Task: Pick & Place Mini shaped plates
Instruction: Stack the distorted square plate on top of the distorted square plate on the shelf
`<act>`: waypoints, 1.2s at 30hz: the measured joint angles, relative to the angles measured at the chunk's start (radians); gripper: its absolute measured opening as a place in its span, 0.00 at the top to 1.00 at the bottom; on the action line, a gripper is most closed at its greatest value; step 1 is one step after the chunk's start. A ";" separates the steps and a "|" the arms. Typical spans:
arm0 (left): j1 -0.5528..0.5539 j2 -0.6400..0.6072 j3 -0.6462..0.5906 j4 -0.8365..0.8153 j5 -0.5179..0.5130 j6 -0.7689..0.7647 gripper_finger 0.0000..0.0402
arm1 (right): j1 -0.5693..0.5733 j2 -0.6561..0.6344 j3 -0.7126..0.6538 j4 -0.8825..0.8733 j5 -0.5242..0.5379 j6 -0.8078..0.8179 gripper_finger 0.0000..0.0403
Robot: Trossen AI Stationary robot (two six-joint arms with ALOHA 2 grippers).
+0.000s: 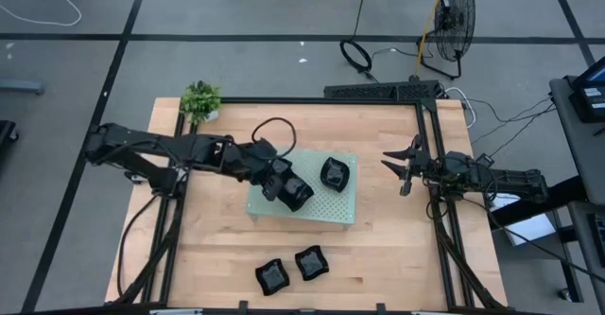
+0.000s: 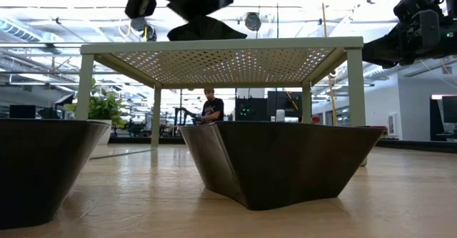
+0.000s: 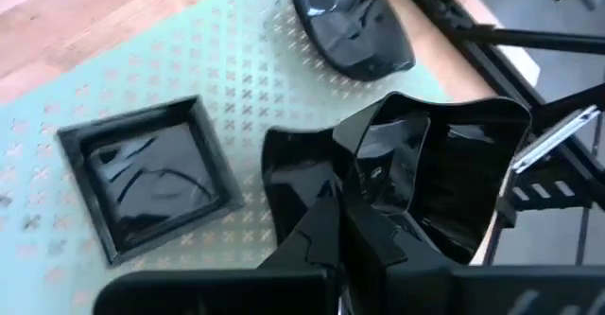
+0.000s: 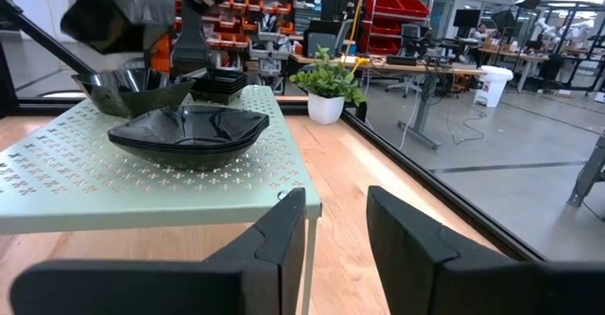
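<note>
My left gripper hangs over the pale green perforated board, shut on a glossy black wavy-edged mini plate. On the board rest a small square plate and a leaf-like oval plate, which is also in the high view. Two more black plates sit on the wooden table near its front edge. At the table's right edge my right gripper is open, pointing level toward the board, with nothing between its fingers. My left gripper pinches the wavy-edged plate's near rim wall between its two fingers, coming slanting down from the table's left. The plate is tilted and lifted clear above the board.
A small potted plant stands at the table's far left corner. A black frame rail runs along the right side. The board stands on legs, with room beneath it. A person is far off in the room behind.
</note>
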 joint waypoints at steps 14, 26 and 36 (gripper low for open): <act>-0.010 0.074 0.000 -0.013 0.004 0.017 0.97 | 0.000 0.000 0.000 0.000 0.000 0.000 0.75; -0.006 0.081 0.000 0.005 0.011 0.023 0.94 | 0.000 0.000 0.000 -0.002 0.000 0.000 0.75; -0.006 0.058 0.000 0.012 0.033 0.062 0.80 | 0.000 0.000 0.000 -0.002 0.000 0.000 0.75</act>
